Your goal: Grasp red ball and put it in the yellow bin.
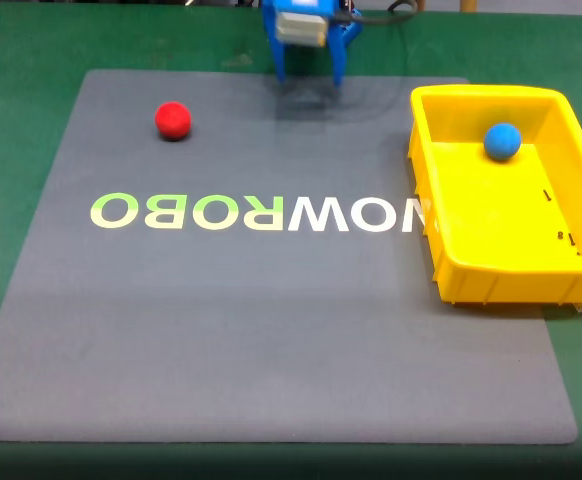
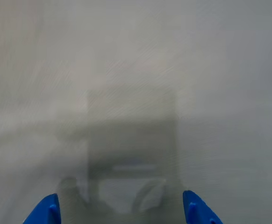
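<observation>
Nearest the fixed camera lies the bare front of the grey mat (image 1: 271,350), a smooth, matte sheet with rounded corners laid over a green table (image 1: 11,110), presumably to give a uniform, non-slip work surface; across its middle runs pale lettering (image 1: 256,212), which reads upside down from this side. To the right, the yellow bin (image 1: 471,270) sits on the mat's edge, a glossy rectangular plastic tray with raised walls and ribbed sides, small black marks on its floor; a blue ball (image 1: 502,141) rests inside near its far wall. Farther back and to the left, the red ball (image 1: 173,120) lies alone on the mat, small, round and matte, well apart from the bin and untouched. At the far edge, the blue gripper (image 1: 309,78) hangs tips-down above the mat, its shadow beneath it. In the wrist view, the two blue fingertips (image 2: 47,210) stand widely spread with only blurred grey mat between them, holding nothing: a posture judged ready for approach, the grasp not yet begun.
</observation>
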